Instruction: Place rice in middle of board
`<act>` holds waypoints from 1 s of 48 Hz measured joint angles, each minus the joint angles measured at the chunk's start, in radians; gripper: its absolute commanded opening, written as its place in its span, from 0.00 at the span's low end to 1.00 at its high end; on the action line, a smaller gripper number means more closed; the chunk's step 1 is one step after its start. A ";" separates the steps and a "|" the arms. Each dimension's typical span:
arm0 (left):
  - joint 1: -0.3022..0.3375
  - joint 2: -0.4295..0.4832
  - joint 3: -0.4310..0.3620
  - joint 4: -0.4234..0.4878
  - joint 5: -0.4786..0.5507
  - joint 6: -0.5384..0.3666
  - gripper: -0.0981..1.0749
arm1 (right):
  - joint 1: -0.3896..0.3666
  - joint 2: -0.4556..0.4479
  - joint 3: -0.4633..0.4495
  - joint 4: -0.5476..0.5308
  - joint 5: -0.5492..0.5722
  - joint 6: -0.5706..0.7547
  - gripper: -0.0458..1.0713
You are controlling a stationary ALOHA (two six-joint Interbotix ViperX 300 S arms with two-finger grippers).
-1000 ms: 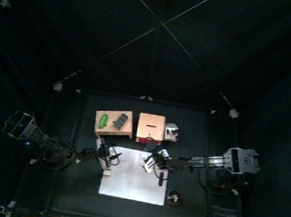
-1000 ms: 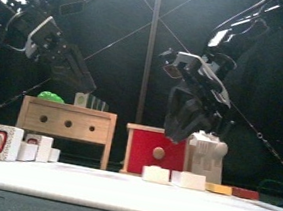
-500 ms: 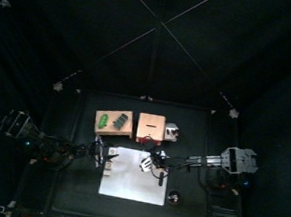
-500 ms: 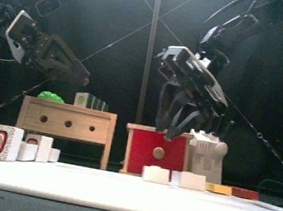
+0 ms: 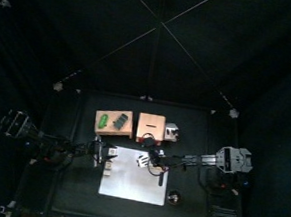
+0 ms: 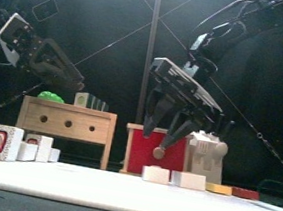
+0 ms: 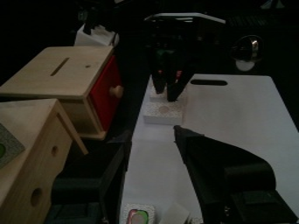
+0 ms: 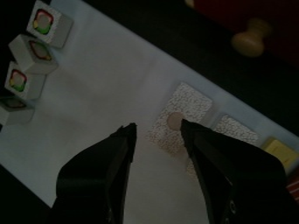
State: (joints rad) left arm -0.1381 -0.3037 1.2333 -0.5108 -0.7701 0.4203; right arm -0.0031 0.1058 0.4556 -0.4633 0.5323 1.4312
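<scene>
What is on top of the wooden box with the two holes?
On the wooden box sit something green and a small striped pack beside it. The front view looks level across the table, so their undersides and anything lying flat behind them stay hidden.

Board before two boxes; small blocks on board.

Light: dim, black curtains all around.
Brightest: flat white rectangular board, mild glare.
Blur: near black jaws in both wrist views.
</scene>
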 measured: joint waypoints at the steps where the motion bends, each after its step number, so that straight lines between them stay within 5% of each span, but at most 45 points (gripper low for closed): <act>1: 0.002 0.000 -0.002 0.000 0.002 0.000 0.78 | 0.000 0.000 0.000 -0.006 0.005 0.008 0.79; 17: 0.003 -0.002 0.000 0.006 0.011 0.000 0.78 | 0.000 0.000 0.000 -0.018 0.043 0.025 0.90; 48: 0.011 -0.008 0.005 -0.018 0.067 0.000 0.78 | -0.002 0.026 -0.018 -0.008 0.054 0.026 0.91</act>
State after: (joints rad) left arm -0.1273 -0.3114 1.2379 -0.5292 -0.7026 0.4203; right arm -0.0046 0.1319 0.4372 -0.4709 0.5860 1.4573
